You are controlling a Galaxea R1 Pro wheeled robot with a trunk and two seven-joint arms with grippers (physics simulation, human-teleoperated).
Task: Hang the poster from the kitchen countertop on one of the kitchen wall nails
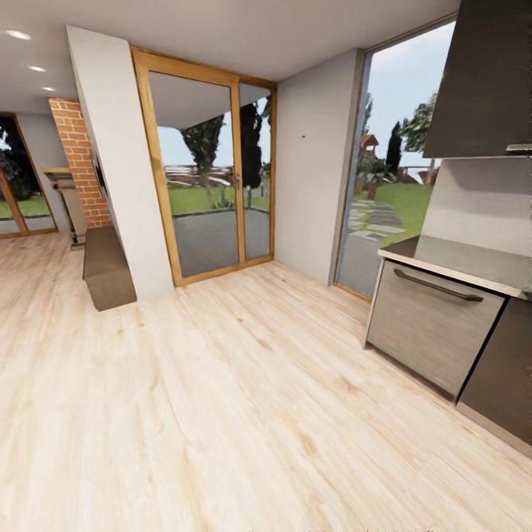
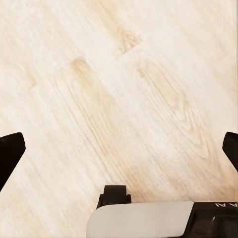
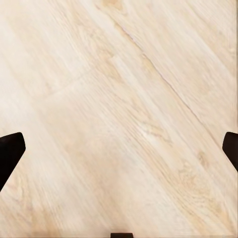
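One bench over two cabinet fronts, one of them with a single dark handle. Two glass door panels in one wooden frame. Three ceiling lights (all small, round). One brick pillar.

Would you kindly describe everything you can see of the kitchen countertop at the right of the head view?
The countertop is a smooth pale grey slab, and just its near end is in frame. It lies level on dark cabinets, above a grey drawer front with a long dark handle. A pale grey wall panel rises behind it, with a dark upper cabinet overhead. The visible stretch looks bare.
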